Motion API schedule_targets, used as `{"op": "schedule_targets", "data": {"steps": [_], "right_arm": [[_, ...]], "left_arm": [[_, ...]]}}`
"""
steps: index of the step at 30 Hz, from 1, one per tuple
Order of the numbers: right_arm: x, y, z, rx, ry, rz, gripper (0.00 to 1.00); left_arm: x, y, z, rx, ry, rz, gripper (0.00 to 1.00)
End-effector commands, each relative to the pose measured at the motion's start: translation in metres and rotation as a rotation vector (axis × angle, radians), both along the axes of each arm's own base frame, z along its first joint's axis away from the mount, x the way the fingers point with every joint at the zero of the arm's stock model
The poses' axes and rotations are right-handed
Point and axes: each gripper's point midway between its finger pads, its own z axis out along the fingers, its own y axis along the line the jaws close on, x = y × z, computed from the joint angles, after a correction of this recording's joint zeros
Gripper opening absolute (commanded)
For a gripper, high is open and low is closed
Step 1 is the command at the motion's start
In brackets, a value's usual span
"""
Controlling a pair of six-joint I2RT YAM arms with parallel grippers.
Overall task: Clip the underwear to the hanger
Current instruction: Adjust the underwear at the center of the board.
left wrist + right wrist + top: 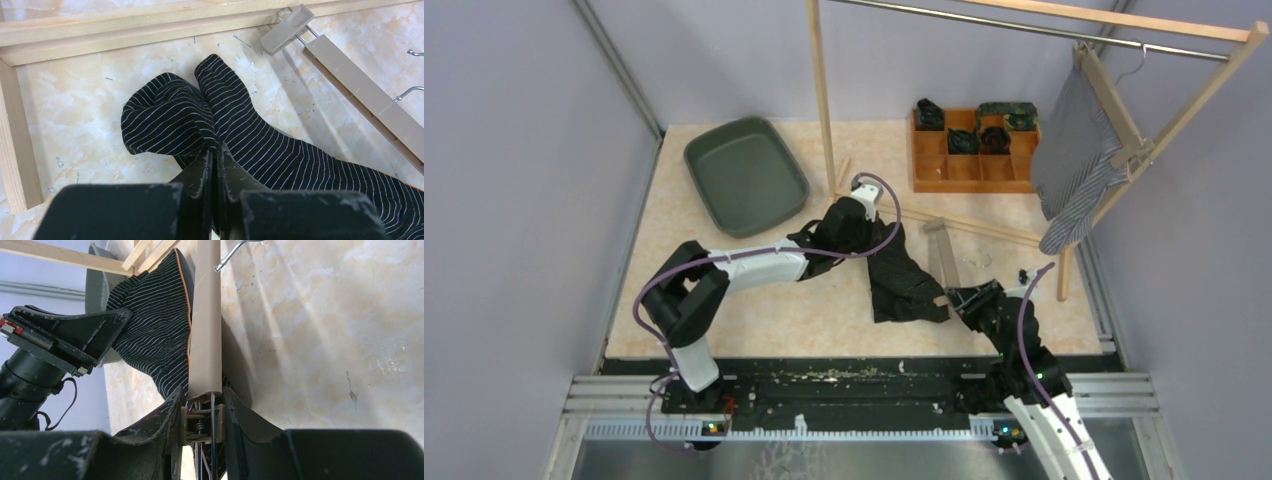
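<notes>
The underwear (904, 282) is black with thin white stripes and is held up off the table at one end. My left gripper (871, 250) is shut on a fold of it; in the left wrist view the jaws (215, 150) pinch the cloth (170, 112) tight. The beige hanger (942, 255) is beside it, its near end raised off the table, one clip (287, 29) at its far end. My right gripper (956, 300) is shut on the hanger's near clip (202, 422), squeezing it. The hanger bar (205, 330) runs away from the jaws, with striped cloth (155, 325) along its left side and under the clip.
A green tray (746, 175) sits at the back left. The wooden rack's base beam (984, 228) and post (822, 110) stand just behind the work. A wooden organizer (972, 165) holds rolled garments. A striped garment (1079, 160) hangs on the rail at the right.
</notes>
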Motion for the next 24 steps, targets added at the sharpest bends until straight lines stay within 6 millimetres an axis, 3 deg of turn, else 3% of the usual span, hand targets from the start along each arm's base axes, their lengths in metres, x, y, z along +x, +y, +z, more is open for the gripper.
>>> {"op": "schedule_targets", "data": {"steps": [1, 15, 24], "right_arm": [[0.007, 0.002, 0.02, 0.034, -0.078, -0.003, 0.12], [0.014, 0.005, 0.033, 0.049, -0.144, 0.001, 0.1], [0.016, 0.002, 0.046, 0.037, -0.188, -0.008, 0.09]], "left_arm": [[0.001, 0.004, 0.018, -0.017, -0.043, 0.01, 0.06], [0.004, 0.01, 0.048, -0.034, -0.109, 0.023, 0.06], [0.005, 0.009, 0.052, -0.039, -0.112, 0.022, 0.06]]}}
